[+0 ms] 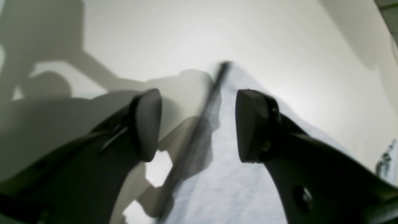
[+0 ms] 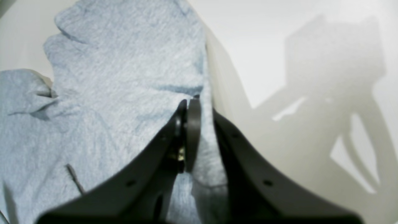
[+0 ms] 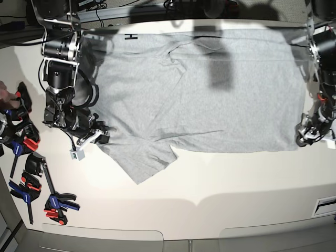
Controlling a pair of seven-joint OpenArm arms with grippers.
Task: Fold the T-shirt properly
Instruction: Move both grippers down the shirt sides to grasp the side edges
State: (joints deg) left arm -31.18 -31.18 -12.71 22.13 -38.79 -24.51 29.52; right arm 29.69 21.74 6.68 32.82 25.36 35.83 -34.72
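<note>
Where the left wrist view looks down its own tool, the left gripper stands with its two dark pads spread wide, nothing between them; below the gap lies a pale grey corner of the T-shirt with a dark trim line running diagonally from the upper middle to the bottom of the frame, blurred. In the right wrist view the right gripper has its pads pressed together at the centre of the frame, at a fold of the T-shirt; whether cloth is caught between them cannot be told. The fabric fills the left half of that frame, rumpled, with a short dark mark at lower left; bare white table and arm shadows fill the right half. In the base view the T-shirt is spread flat across the upper middle of the table, one sleeve pointing toward the lower centre and a small black mark at its upper left edge. The right gripper sits at the shirt's left edge, the left gripper at its lower right corner. Several clamps with red and blue handles lie at the lower left of the frame.
</note>
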